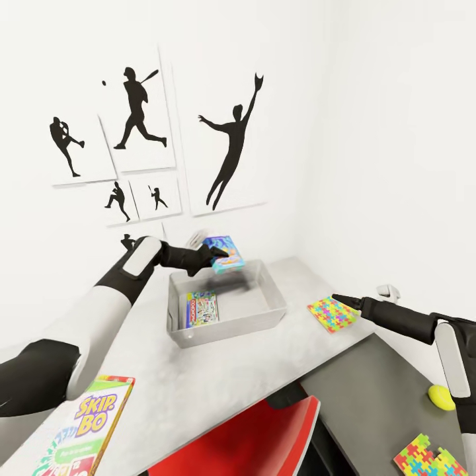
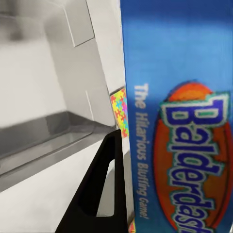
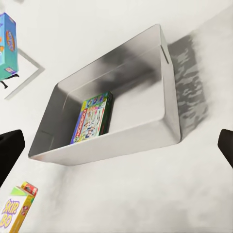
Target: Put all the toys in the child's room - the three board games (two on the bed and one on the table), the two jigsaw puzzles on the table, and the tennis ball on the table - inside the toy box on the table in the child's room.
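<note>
My left gripper (image 1: 213, 256) is shut on the blue board game (image 1: 225, 254), holding it in the air over the far rim of the grey toy box (image 1: 228, 324). The box's blue lettered face (image 2: 184, 121) lies against one black finger (image 2: 104, 189). The MONOPOLY game (image 1: 202, 308) lies inside the toy box (image 3: 111, 141). The SKIP-BO game (image 1: 92, 423) rests on the table (image 1: 198, 383) near its front left. My right gripper (image 1: 344, 301) stands open beside one jigsaw puzzle (image 1: 332, 313). A second jigsaw puzzle (image 1: 430, 459) and the yellow tennis ball (image 1: 441, 396) lie on the dark wing.
A red chair (image 1: 244, 439) is tucked under the table's front edge. White walls meet in a corner right behind the table, with black sports silhouettes (image 1: 139, 112) on the left wall. A small white object (image 1: 389, 289) sits by the right wall.
</note>
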